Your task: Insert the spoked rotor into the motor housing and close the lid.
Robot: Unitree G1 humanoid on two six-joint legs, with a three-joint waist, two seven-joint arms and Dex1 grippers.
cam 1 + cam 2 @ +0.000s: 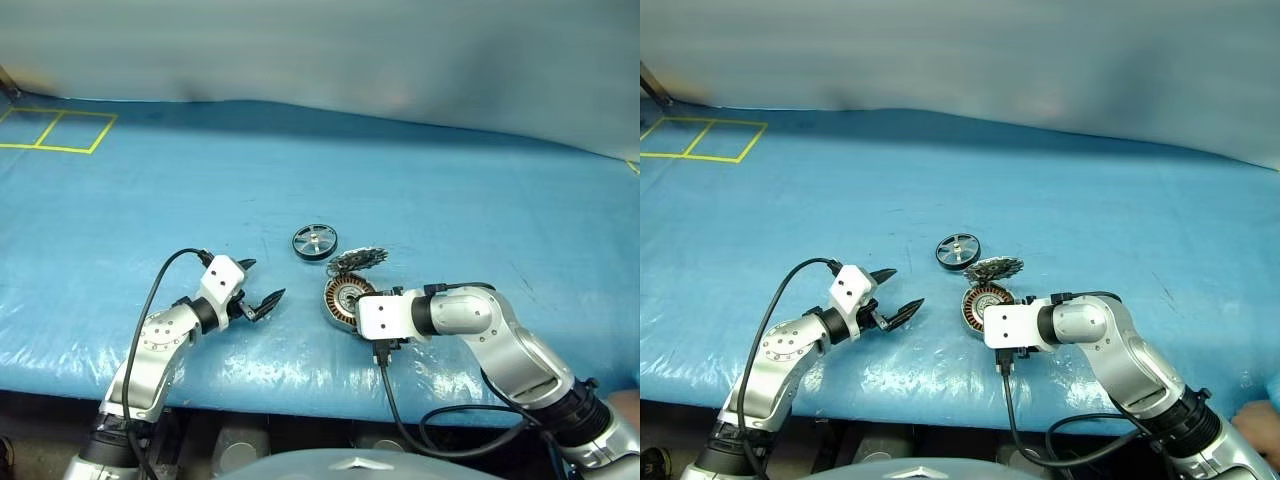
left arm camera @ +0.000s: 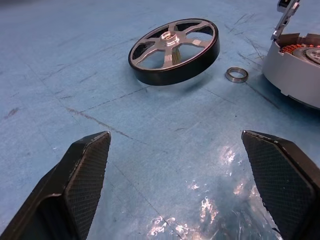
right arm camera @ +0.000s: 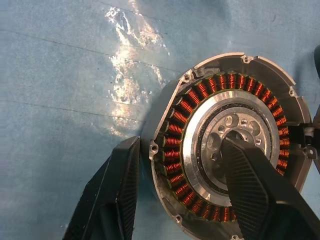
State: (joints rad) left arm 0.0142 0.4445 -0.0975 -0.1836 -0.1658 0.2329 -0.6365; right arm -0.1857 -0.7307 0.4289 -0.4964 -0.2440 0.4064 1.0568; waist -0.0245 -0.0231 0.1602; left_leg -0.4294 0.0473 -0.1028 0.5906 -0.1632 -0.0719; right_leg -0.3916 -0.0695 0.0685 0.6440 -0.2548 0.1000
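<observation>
Rotor out, housing straddled

Nearest on the blue counter (image 1: 120, 200), the left end effector (image 1: 258, 297) gapes empty; the right end effector (image 3: 180, 185) straddles the motor housing (image 3: 235, 145) wall. Beyond lie the lid (image 1: 358, 260) and spoked rotor (image 1: 314, 242)

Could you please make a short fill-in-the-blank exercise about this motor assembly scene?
1. The spoked rotor lies on the ____ table cover.
2. The coils inside the motor housing are ____-coloured.
3. The left gripper is ____ and holds nothing.
4. A small metal ____ lies between rotor and housing.

Missing words: blue; copper; open; ring
</observation>
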